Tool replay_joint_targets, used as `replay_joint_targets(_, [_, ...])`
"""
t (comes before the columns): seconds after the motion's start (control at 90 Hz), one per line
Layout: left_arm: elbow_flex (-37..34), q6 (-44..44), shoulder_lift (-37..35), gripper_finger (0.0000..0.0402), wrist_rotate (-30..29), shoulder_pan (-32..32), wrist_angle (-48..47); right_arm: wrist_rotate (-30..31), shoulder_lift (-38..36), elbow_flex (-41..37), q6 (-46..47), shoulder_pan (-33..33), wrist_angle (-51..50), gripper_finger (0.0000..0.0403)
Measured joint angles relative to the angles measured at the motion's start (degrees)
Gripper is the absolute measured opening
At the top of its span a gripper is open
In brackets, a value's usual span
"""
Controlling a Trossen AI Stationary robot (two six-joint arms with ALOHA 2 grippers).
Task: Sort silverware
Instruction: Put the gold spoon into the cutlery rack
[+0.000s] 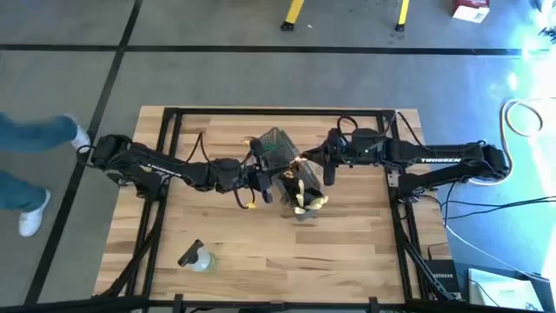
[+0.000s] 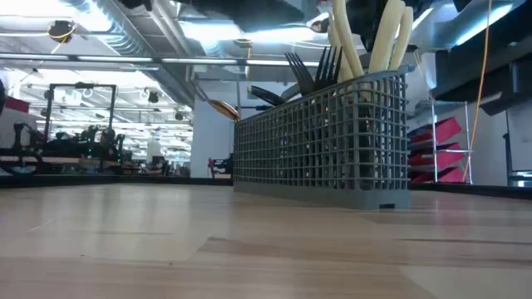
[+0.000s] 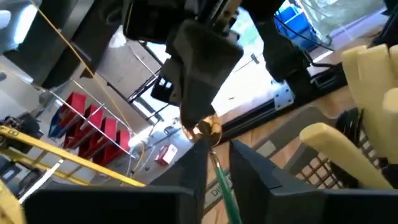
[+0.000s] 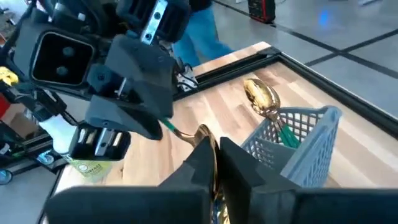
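- End effectors meet over the middle of the worktop (image 1: 347, 252). The left end effector (image 3: 217, 157) is clamped on the green handle of a gold-bowled spoon (image 3: 206, 127), and the right end effector (image 4: 214, 148) looks closed on the bowl end. We read this as a hand-over, so the spoon can be re-gripped for dropping in.
- Just beside them stands the grey mesh basket (image 4: 311, 134), within reach of both arms.
- In the basket, pale utensils (image 2: 349, 41) stand handle-up and black forks (image 2: 320, 66) handle-down, grouped by kind. A second gold spoon (image 4: 261, 96) leans in another compartment, which we judge to be where the held spoon belongs.
- Well apart, near the worktop's front edge, lies a small clear bottle (image 1: 198, 257).
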Motion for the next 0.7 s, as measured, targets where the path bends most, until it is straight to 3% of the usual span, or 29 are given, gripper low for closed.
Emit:
replay_joint_targets(0.133, [-0.1, 0.3, -0.8, 0.0117, 0.0, -1.1, 7.0, 0.0, 0.0, 0.0, -1.5, 0.0, 1.1, 0.0000])
replay_joint_targets(0.267, [-0.1, -1.4, -6.2, 0.0164, -7.3, -4.9, 10.3, 0.1, -0.1, 3.6, -5.8, 0.6, -3.1, 0.0000])
replay_joint_targets(0.478, [-0.1, -4.7, -14.5, 0.0197, -16.4, -11.4, 0.4, 11.2, 2.5, 19.6, -22.0, 5.9, -24.5, 0.0000])
replay_joint_targets(0.6, [-0.3, -13.8, -18.9, 0.0198, -17.1, -13.1, -9.5, 15.9, 8.3, 27.4, -32.1, 9.0, -35.5, 0.0000])
replay_joint_targets(0.7, [-3.6, -22.7, -21.9, 0.0198, -17.1, -13.3, -15.1, 23.3, 15.0, 32.1, -40.2, 12.0, -43.7, 0.0000])
